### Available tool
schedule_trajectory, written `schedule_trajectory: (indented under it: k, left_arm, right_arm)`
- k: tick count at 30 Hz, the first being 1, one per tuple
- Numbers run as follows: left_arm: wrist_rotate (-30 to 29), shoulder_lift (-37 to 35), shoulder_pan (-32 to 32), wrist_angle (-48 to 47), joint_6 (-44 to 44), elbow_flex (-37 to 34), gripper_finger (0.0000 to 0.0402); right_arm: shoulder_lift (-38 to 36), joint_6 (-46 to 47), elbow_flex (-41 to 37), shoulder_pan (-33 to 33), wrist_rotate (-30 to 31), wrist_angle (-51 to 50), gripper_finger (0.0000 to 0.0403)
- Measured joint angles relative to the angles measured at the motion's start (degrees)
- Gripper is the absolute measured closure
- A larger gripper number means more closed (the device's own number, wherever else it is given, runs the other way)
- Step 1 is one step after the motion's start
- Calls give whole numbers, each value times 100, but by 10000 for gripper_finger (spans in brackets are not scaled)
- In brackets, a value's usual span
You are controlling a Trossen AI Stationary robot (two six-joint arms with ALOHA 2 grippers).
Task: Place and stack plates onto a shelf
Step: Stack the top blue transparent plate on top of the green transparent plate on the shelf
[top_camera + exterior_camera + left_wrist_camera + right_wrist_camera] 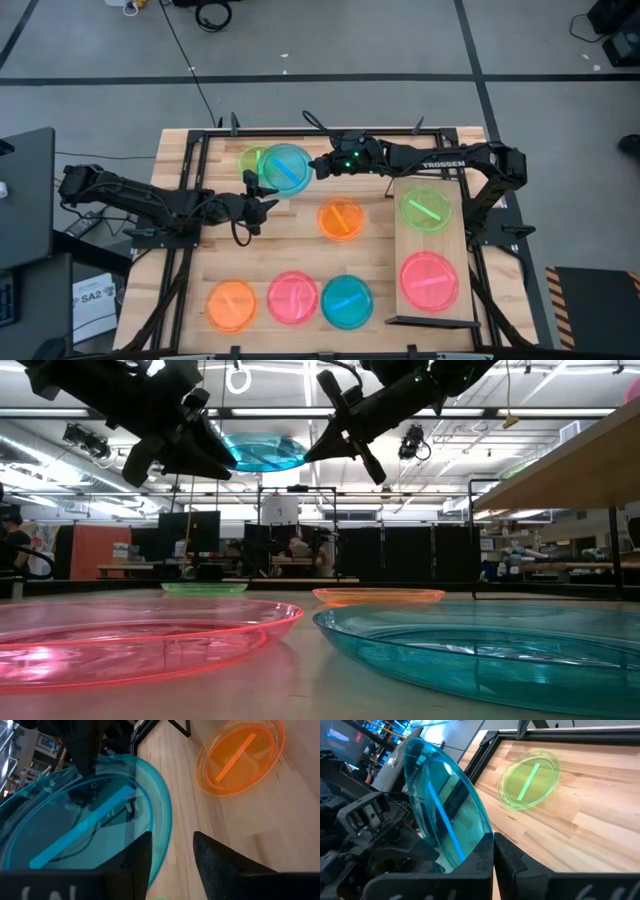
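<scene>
so your right gripper (318, 166) is clamped shut on the rim of a teal plate (286, 169), holding it up in the air over the back of the table (300, 255), partly above a green plate (251, 158) lying there. your left gripper (268, 192) is right at the plate's other edge with its fingers spread apart, not gripping it. the shelf (408, 250) on the right has a green plate (425, 209) and a pink plate (428, 279) on it already. orange, pink and teal ones sit on the table near the front
</scene>
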Motion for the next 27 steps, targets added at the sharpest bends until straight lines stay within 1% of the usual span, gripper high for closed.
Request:
schedule_trajectory:
  k: [4,16,19,23,27]
  left_arm:
    - [5,0,0,-1,-2,0,244]
    - [27,0,0,-16,-28,-4,244]
    - [30,0,0,-16,-229,-4,244]
    - [29,0,0,-12,-486,-4,244]
    - [29,0,0,-10,-606,-4,244]
  right_arm:
    - [0,-133,0,-164,-5,-4,396]
    - [-11,-365,7,-752,-18,12,397]
    - [-43,-389,7,-902,-70,-16,397]
    - [-252,-391,7,-1057,-205,-95,397]
    - [-687,-529,7,-1148,-210,-548,397]
